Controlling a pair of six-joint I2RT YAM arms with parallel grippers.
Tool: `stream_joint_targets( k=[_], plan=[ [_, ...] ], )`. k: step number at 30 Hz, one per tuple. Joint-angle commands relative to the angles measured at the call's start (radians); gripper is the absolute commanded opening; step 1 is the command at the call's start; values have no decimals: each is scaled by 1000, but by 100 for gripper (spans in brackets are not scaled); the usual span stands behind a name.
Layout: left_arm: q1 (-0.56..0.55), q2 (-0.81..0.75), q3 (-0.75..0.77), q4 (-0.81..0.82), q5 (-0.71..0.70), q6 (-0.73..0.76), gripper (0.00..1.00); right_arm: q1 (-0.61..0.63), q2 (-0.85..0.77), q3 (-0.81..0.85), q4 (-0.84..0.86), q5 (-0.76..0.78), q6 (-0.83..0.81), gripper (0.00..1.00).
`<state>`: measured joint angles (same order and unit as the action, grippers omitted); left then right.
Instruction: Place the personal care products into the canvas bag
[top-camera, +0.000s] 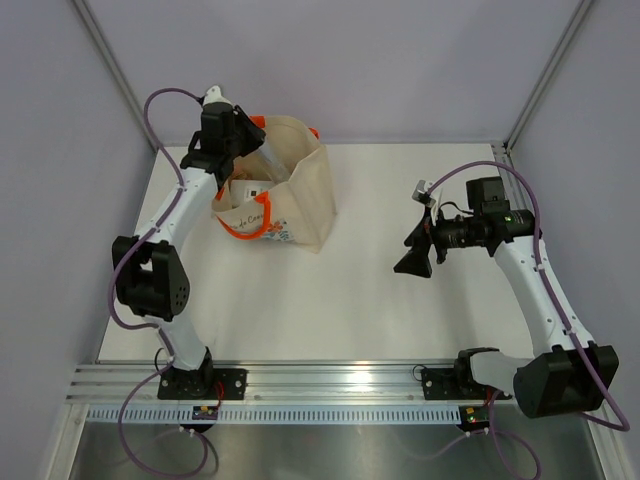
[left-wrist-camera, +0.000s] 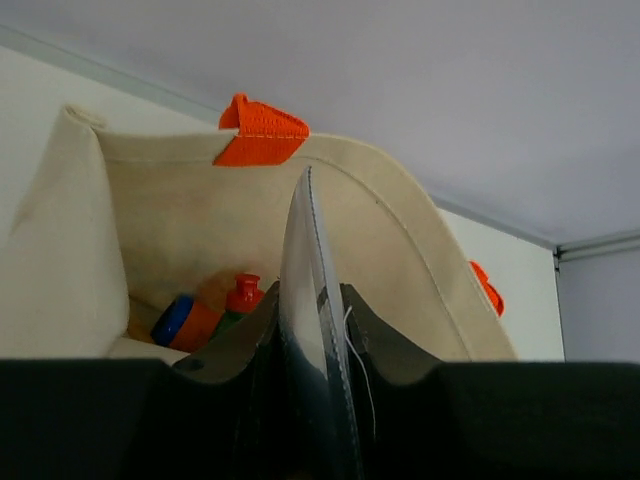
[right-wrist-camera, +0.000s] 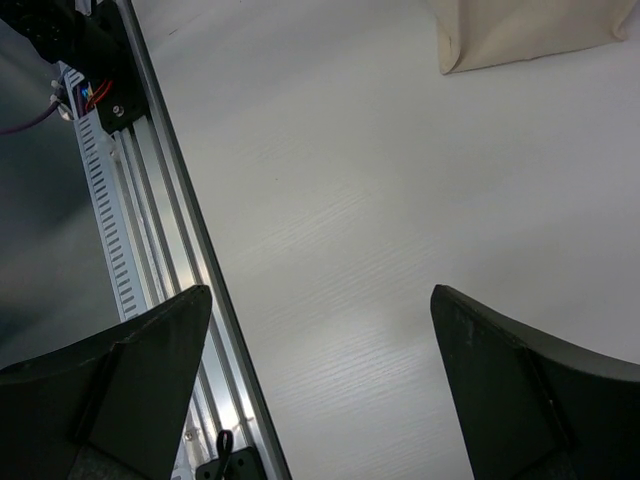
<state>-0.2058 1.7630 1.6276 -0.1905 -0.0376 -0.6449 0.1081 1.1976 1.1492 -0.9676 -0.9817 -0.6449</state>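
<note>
The canvas bag stands open at the far left, cream with orange handles. My left gripper hovers over its mouth, shut on the silver tube, which points down into the bag. In the left wrist view the silver tube stands edge-on between the fingers of the left gripper. Below it inside the bag lie the orange cylinder with blue cap and the green red-capped bottle. A white box shows inside the bag from above. My right gripper is open and empty over the table on the right.
The right wrist view shows the right gripper above the white tabletop, the aluminium rail at the near edge, and a corner of the bag. Grey walls enclose the table.
</note>
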Motion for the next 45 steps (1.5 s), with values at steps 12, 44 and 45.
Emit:
stream_joint_targets(
  k=[12,44,45],
  plan=[
    [5,-125,0,10,150,182,99,-22,-27,-31,50,26,-6,99],
    [3,-1376,-980,-90,291,338,99,-47,-352,-132,481,936,611,99],
    [3,-1376,-979,-98,292,334,99,-47,-360,-129,478,945,625,99]
  ],
)
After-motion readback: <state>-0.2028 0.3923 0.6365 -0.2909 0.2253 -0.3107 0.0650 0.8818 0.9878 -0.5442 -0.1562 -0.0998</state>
